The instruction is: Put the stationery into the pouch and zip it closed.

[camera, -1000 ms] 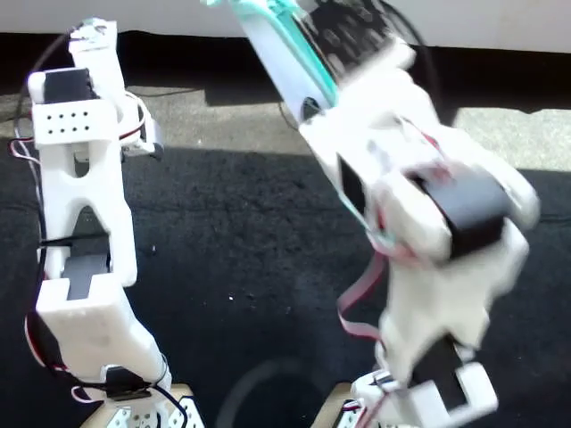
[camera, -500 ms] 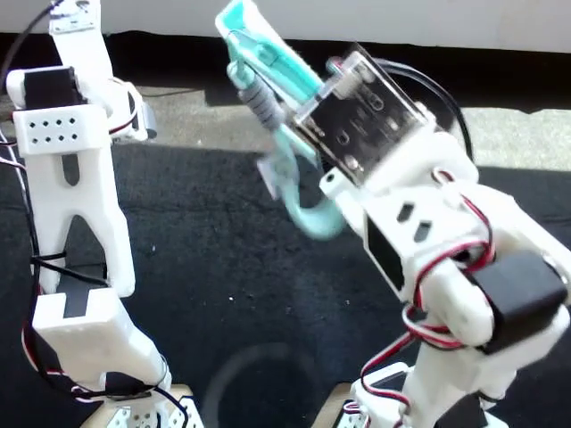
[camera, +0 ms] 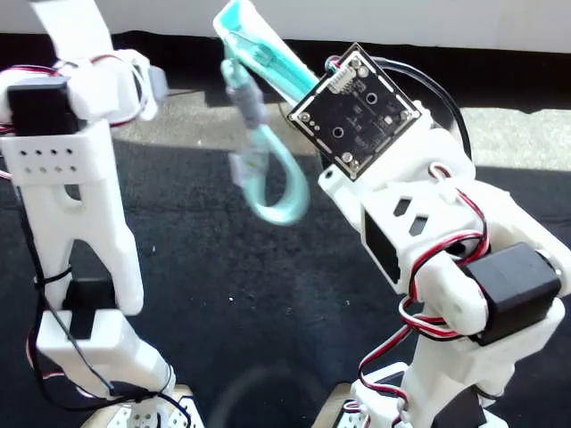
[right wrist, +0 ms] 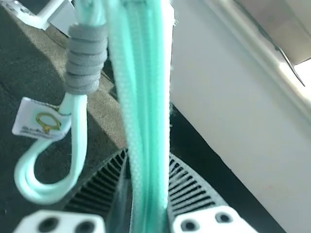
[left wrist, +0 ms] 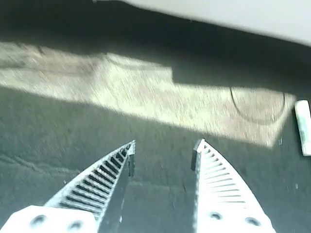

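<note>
You have no legible writing here. The only label is a small white tag (right wrist: 41, 124) on the mint cord loop (right wrist: 43, 187) of the pouch (right wrist: 143, 97), just below the loop's grey wrap (right wrist: 86, 58). It bears a gold ring-shaped emblem and print too small to read.

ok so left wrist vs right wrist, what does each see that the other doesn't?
Left wrist view: the left gripper open and empty, a sunlit patch, a small white block beyond it. Right wrist view: the right gripper shut on the teal pouch, whose cord loop and white tag hang free. Both: the dark mat and a white wall behind.
</note>
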Controlling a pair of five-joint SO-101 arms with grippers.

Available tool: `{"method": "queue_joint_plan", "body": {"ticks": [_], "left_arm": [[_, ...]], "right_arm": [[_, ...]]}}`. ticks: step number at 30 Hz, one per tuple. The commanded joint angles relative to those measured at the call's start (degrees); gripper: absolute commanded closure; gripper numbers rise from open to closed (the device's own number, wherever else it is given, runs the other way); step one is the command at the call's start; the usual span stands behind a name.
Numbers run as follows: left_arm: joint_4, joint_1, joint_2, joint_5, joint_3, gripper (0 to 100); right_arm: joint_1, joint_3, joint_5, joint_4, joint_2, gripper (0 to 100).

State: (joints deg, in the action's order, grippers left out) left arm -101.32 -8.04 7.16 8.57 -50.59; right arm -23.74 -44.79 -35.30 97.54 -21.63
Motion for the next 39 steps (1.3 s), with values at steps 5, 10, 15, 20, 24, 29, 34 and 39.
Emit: {"method": "queue_joint_plan", "body": {"ticks": [5, 10, 15, 20, 24, 29, 34, 39], "left_arm": [[0.0, 2.8, -7.9, 0.3, 6.4, 79], [0.0, 2.8, -10.2, 0.3, 6.4, 79], [0.0, 2.8, -10.6, 0.3, 6.5, 79], [-0.1, 2.8, -10.6, 0.3, 6.6, 79], [-0.1, 2.8, -10.2, 0.3, 6.6, 79], [0.0, 3.0, -9.9, 0.2, 8.2, 79], [0.0, 5.3, -9.9, 0.2, 11.6, 79], [0.0, 8.3, -10.1, -1.3, 10.6, 79]], "right_arm": [[0.0, 0.2, 3.7, 0.7, -5.1, 99.3], [0.3, 10.2, 7.1, -1.9, -11.9, 99.3], [0.4, 31.5, 7.2, -11.9, -25.5, 99.3], [1.5, 62.0, 7.2, -27.7, -43.2, 99.3], [3.4, 83.1, 6.8, -43.1, -55.0, 99.3], [5.1, 107.7, 6.7, -57.9, -65.4, 99.2], [5.1, 121.5, 6.7, -63.8, -72.7, 99.2], [5.1, 127.9, 6.7, -64.1, -76.6, 99.2]]}}
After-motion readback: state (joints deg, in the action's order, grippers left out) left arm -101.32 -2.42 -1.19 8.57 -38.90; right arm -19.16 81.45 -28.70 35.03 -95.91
